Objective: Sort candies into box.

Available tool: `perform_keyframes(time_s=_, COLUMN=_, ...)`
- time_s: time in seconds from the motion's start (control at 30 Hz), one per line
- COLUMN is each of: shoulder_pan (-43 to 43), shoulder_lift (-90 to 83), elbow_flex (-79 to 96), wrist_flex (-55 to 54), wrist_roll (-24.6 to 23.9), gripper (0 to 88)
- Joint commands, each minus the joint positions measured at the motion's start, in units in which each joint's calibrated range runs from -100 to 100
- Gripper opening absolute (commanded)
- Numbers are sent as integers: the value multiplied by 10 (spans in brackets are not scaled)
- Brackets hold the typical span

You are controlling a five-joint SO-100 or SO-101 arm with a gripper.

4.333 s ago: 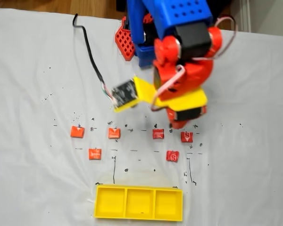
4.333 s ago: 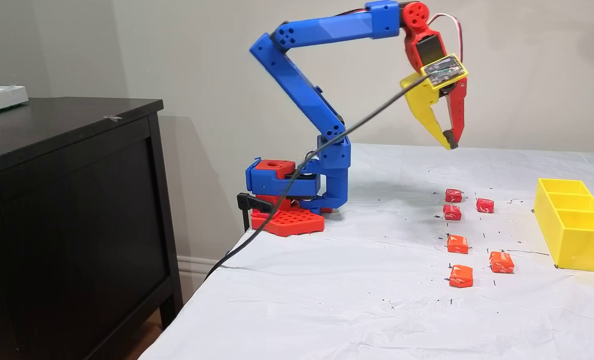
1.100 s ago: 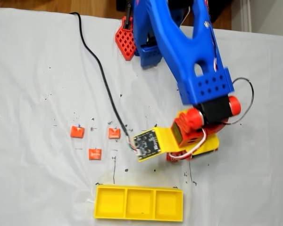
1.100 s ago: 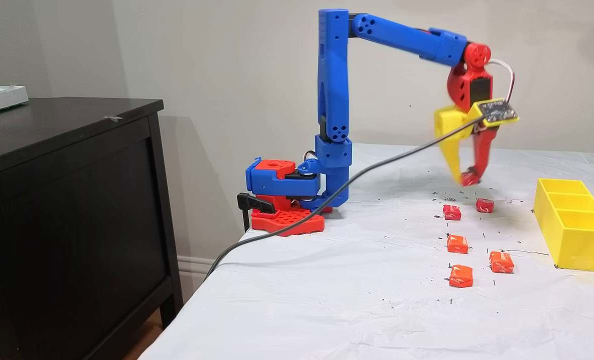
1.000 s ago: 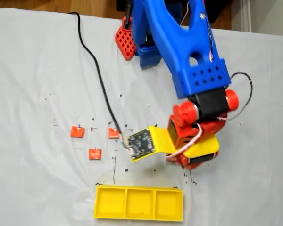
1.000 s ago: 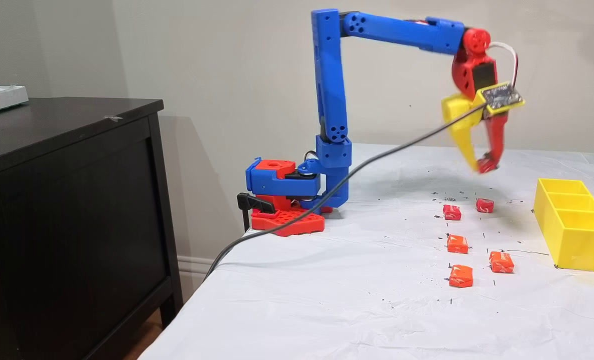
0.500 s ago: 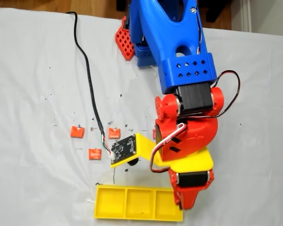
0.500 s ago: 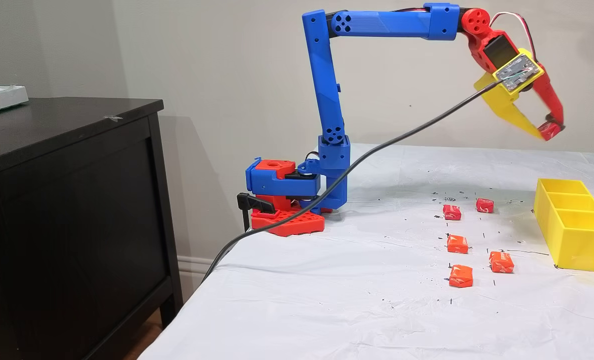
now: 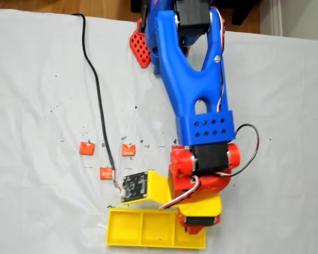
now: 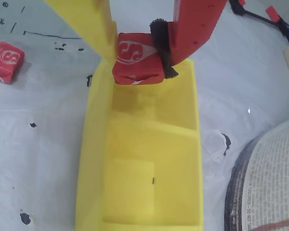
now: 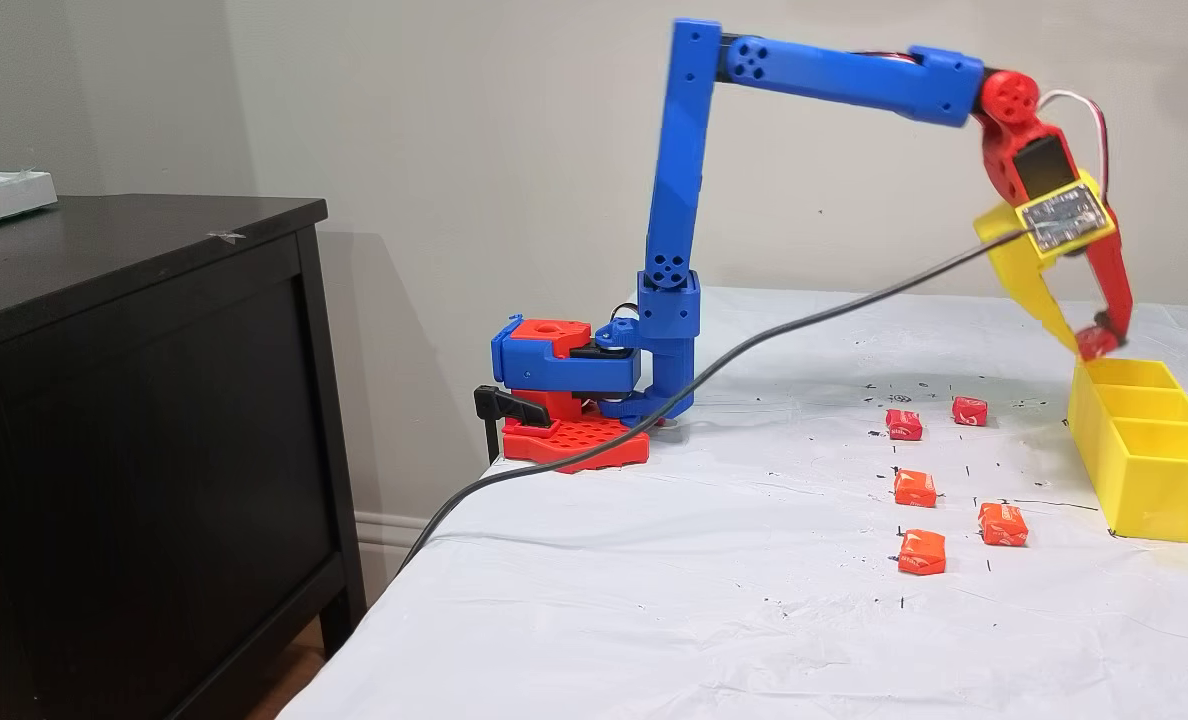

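1 red candy (image 10: 137,58) sits clamped between the narrowly parted jaws of the gripper (image 10: 138,53), hanging just above the yellow box's (image 10: 89,159) end compartment, seemingly lined up for dropping.

Beige wall (image 11: 434,120), dark cabinet (image 11: 134,400), white-covered table (image 11: 654,600).

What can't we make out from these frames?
- Two red candies: the arm covers their spot in a fixed view from above.
- Box: the claw hides its right compartment in that view.
- Box's near end: cut off by the wrist view's bottom edge.
- Candy wrapper print: too small in the side view.
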Motion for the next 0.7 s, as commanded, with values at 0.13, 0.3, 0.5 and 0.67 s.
perform_keyframes(time_s=0.13, shoulder_pan=6, shoulder_lift=-6, elbow_flex=-71, wrist_flex=-23, wrist_roll=1, gripper=1)
perform_keyframes(time_s=0.3, shoulder_pan=-4, shoulder_lift=-7, elbow_flex=-71, wrist_flex=0, wrist_roll=9, gripper=1)
perform_keyframes(time_s=0.5, shoulder_pan=-4, shoulder_lift=6, elbow_flex=-72, wrist_flex=-7, wrist_roll=5, gripper=74)
perform_keyframes(time_s=0.67, shoulder_pan=-6, shoulder_lift=13, elbow_flex=-83, wrist_flex=8, wrist_roll=5, gripper=219)
